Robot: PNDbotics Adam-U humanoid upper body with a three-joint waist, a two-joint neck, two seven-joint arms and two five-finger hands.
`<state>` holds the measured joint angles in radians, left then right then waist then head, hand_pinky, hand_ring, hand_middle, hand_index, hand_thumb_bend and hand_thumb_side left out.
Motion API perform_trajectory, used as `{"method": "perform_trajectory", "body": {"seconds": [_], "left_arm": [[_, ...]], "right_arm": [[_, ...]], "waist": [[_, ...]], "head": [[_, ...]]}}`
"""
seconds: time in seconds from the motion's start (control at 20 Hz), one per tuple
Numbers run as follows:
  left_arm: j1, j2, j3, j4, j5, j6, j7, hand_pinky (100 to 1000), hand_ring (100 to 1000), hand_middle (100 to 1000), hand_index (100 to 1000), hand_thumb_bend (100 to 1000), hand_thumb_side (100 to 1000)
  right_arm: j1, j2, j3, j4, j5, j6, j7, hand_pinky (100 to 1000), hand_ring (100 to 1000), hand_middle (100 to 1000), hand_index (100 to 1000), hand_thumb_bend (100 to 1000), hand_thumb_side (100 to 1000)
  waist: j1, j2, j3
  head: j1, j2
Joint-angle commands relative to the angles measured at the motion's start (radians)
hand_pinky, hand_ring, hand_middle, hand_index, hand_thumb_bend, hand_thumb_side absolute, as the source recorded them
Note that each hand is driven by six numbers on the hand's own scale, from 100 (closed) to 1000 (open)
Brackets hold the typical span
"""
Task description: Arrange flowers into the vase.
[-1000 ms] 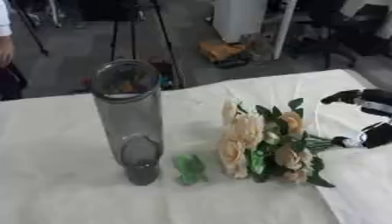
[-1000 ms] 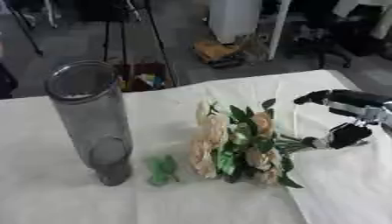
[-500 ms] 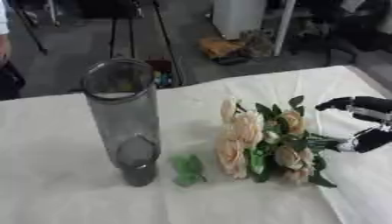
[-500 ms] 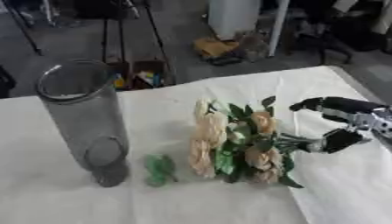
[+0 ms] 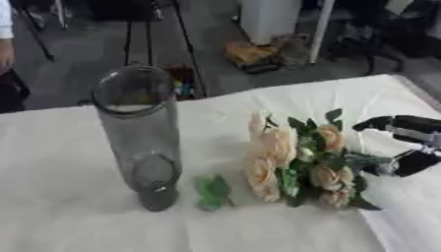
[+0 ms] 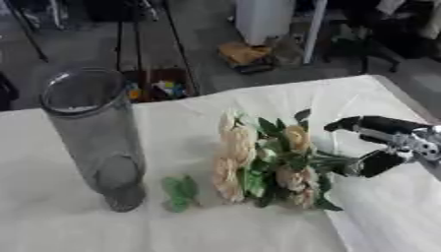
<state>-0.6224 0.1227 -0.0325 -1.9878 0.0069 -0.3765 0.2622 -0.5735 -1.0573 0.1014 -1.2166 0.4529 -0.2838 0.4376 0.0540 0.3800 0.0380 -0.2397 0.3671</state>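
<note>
- A tall clear glass vase (image 5: 138,133) stands upright on the left of a worktop (image 5: 60,216) covered in a white cloth; the vase holds no flowers.
- Just right of the vase's base, a small green leaf sprig (image 5: 211,191) lies flat on the cloth, apart from the vase.
- Right of the sprig lies a bunch of cream and peach roses (image 5: 297,162) with dark green leaves, blooms towards the vase, stems pointing right.
- At the right edge, the robot's right hand (image 6: 392,145), black with silver parts, reaches in; its fingers (image 6: 358,122) and thumb are spread apart around the stem end, not closed on it.
- The left hand does not show.
</note>
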Motion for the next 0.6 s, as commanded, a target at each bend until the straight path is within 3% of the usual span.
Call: {"method": "perform_trajectory", "body": {"seconds": [0.05, 0.6], "left_arm": [[-0.014, 0.006, -0.001, -0.012, -0.002, -0.002, -0.003, 704, 793, 863, 922, 100, 1000], [-0.013, 0.007, -0.001, -0.012, -0.003, 0.001, -0.001, 705, 794, 864, 923, 100, 1000]], "right_arm": [[-0.018, -0.024, -0.015, 0.012, 0.011, -0.004, -0.009, 926, 983, 910, 1000, 472, 338], [0.008, -0.033, -0.019, 0.004, 0.002, -0.023, -0.005, 925, 982, 908, 1000, 451, 315]], "waist": [[-0.004, -0.017, 0.001], [-0.006, -0.013, -0.003]], "head": [[-0.005, -0.014], [-0.005, -0.012]]}}
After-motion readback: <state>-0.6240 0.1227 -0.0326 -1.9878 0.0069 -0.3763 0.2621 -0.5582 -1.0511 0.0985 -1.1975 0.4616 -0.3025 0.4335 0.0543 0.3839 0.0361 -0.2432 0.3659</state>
